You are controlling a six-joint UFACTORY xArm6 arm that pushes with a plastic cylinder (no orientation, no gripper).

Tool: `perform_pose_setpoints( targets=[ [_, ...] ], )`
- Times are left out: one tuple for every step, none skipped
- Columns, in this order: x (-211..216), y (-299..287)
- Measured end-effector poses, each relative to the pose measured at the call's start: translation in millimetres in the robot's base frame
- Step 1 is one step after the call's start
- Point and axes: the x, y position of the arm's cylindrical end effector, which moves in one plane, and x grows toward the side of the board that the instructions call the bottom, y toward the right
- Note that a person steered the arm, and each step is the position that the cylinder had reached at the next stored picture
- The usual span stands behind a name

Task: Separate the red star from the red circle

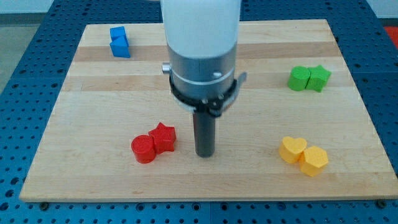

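The red star (164, 137) lies on the wooden board (93, 106) at the view's lower left of centre. The red circle (143, 149) sits just left of and below it, touching it. My tip (205, 153) stands on the board to the right of the red star, a short gap away, not touching either red block.
Two blue blocks (119, 42) sit together at the view's top left. Two green blocks (309, 78) touch each other at the right. A yellow heart (292, 149) and a yellow hexagon (314, 160) touch at the lower right. The arm's body (200, 43) hides the board's top centre.
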Motion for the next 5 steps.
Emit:
perform_pose_setpoints(
  targets=[
    [15,-23],
    [23,-40],
    [-10,-47],
    [-53,-60],
    [-52,-103]
  ],
)
